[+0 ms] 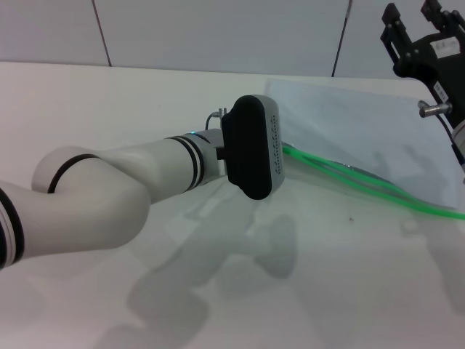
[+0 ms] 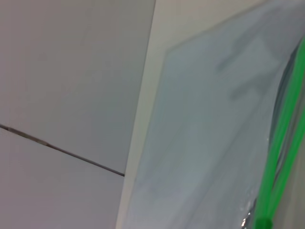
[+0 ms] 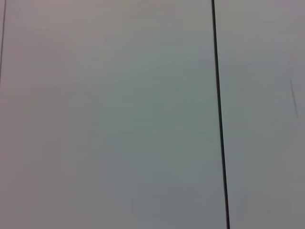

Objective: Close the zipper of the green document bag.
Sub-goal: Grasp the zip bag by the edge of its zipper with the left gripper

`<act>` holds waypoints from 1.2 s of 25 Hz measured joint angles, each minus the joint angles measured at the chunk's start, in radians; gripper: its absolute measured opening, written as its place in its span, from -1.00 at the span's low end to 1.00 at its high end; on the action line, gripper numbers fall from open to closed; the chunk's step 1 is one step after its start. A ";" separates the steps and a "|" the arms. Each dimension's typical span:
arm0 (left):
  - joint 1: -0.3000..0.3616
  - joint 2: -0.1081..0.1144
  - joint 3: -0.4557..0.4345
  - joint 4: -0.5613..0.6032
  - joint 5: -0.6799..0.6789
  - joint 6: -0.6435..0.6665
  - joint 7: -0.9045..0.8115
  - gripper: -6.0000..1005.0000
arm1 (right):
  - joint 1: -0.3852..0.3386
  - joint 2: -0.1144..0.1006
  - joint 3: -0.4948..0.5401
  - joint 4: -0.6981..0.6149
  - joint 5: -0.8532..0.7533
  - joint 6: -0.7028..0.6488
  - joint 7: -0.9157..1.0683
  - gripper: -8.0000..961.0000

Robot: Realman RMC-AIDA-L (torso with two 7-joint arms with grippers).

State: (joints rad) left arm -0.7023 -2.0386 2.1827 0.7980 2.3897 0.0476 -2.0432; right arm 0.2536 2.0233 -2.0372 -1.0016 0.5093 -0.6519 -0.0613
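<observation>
I have the left arm reaching across the tabletop, its left gripper at the near corner of the green document bag, presumably to work the zipper where it starts; whether that hand is clenched or released I cannot tell. The bag lies flat toward the far right corner, its zipper strips parted, not yet closed. The right gripper hangs above the right edge, fingers spread, grasping nothing.

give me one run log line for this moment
left gripper: at near end of zipper, fingers hidden | zipper: two green strips apart, open | green document bag: flat on table | right gripper: raised far right, off bag
</observation>
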 joint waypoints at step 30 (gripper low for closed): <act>-0.026 -0.002 0.052 -0.063 -0.076 -0.118 0.007 -0.76 | 0.001 0.000 -0.009 -0.009 0.000 0.006 0.000 0.21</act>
State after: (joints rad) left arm -0.7286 -2.0406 2.2349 0.7346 2.3133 -0.0700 -2.0365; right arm 0.2547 2.0233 -2.0463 -1.0109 0.5093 -0.6457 -0.0613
